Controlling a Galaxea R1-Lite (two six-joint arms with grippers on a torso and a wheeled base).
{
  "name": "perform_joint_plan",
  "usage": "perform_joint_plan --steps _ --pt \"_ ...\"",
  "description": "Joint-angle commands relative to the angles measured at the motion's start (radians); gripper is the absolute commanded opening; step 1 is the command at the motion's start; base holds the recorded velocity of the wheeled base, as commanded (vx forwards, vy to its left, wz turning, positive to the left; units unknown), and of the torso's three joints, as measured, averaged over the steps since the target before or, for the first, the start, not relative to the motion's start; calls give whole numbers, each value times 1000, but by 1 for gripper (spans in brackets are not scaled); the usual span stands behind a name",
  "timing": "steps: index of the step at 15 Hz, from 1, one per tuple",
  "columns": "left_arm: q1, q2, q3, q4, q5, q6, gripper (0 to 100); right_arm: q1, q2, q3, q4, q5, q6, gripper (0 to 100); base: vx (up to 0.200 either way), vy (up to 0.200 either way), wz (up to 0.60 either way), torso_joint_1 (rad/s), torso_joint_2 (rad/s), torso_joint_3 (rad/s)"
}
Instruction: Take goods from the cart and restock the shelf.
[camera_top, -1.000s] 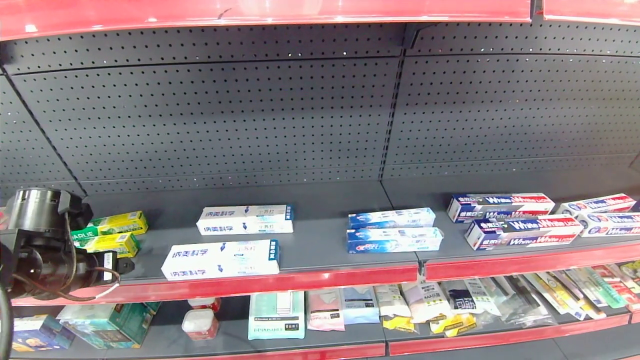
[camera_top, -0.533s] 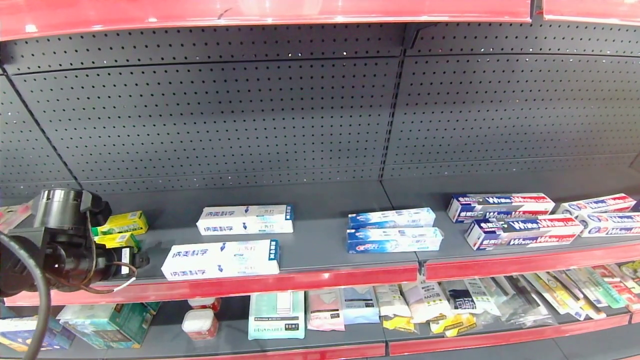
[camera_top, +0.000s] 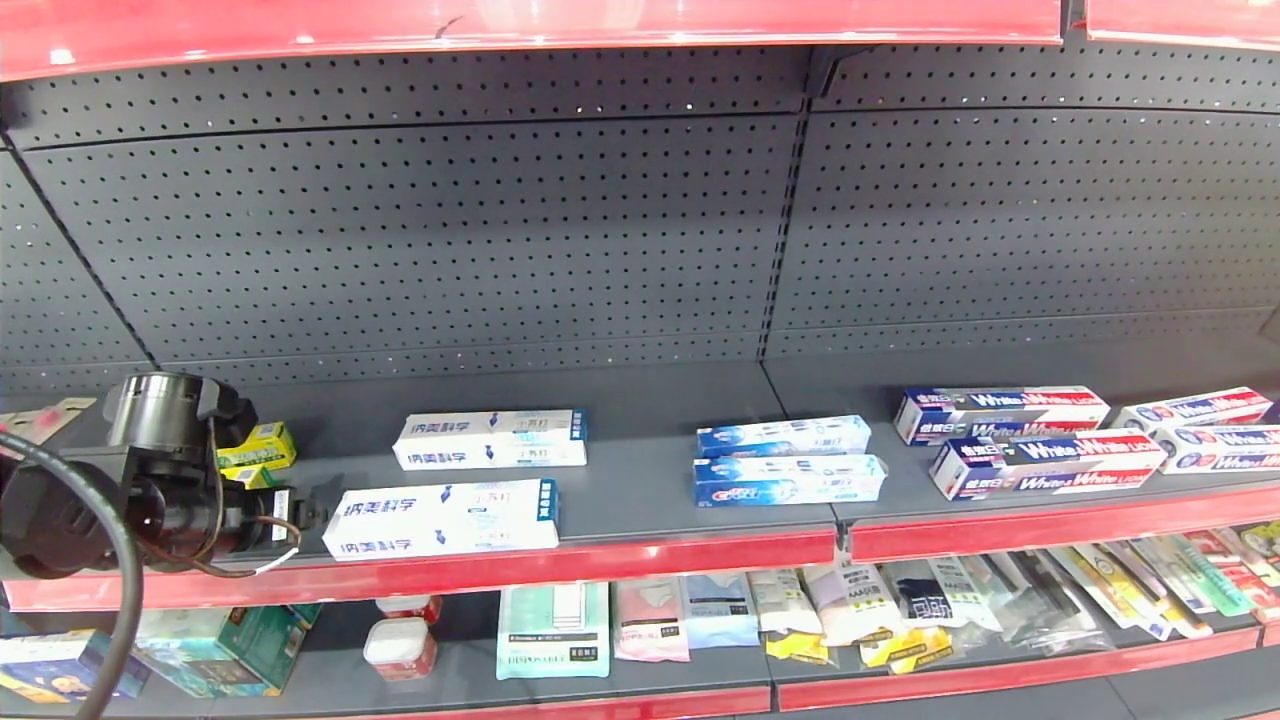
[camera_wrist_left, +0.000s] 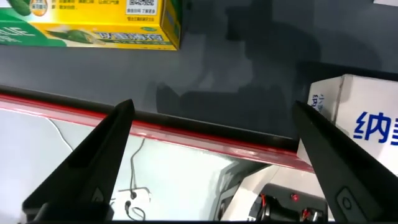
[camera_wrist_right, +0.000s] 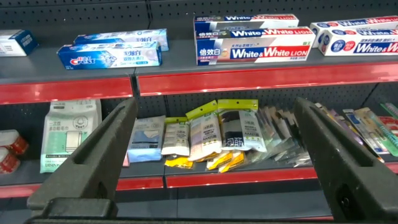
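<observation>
My left gripper (camera_top: 318, 508) hangs at the left end of the grey shelf (camera_top: 640, 500), just over its red front edge. It stands open and empty (camera_wrist_left: 212, 107). It lies between the yellow-green toothpaste boxes (camera_top: 262, 444) (camera_wrist_left: 93, 25) and the end of the front white toothpaste box (camera_top: 440, 518) (camera_wrist_left: 357, 118). The right gripper (camera_wrist_right: 214, 106) is open too, holds nothing, and faces the shelves from farther back. Blue toothpaste boxes (camera_top: 790, 478) (camera_wrist_right: 109, 55) lie mid-shelf, and blue-and-red whitening boxes (camera_top: 1045, 462) (camera_wrist_right: 252, 50) lie to the right.
A second white box (camera_top: 490, 438) lies behind the front one. The lower shelf (camera_top: 650, 690) holds tissue packs, small jars, hanging sachets (camera_wrist_right: 211, 134) and toothbrush packs (camera_top: 1150, 580). A perforated back panel (camera_top: 450, 230) rises behind the shelf. Bare shelf lies between the product groups.
My left arm has moved to the right along the shelf front, covering more of the yellow-green boxes and closing on the end of the front white box. Nothing else moved.
</observation>
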Motion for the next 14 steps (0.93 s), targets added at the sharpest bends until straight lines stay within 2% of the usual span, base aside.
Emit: perform_joint_plan --steps 1,14 --pt "-9 3 -5 0 1 0 100 0 -1 0 0 0 0 100 0 0 0 0 0 0" --pt "-60 12 -20 -13 3 -1 100 0 -1 0 0 0 0 100 0 0 0 0 0 0"
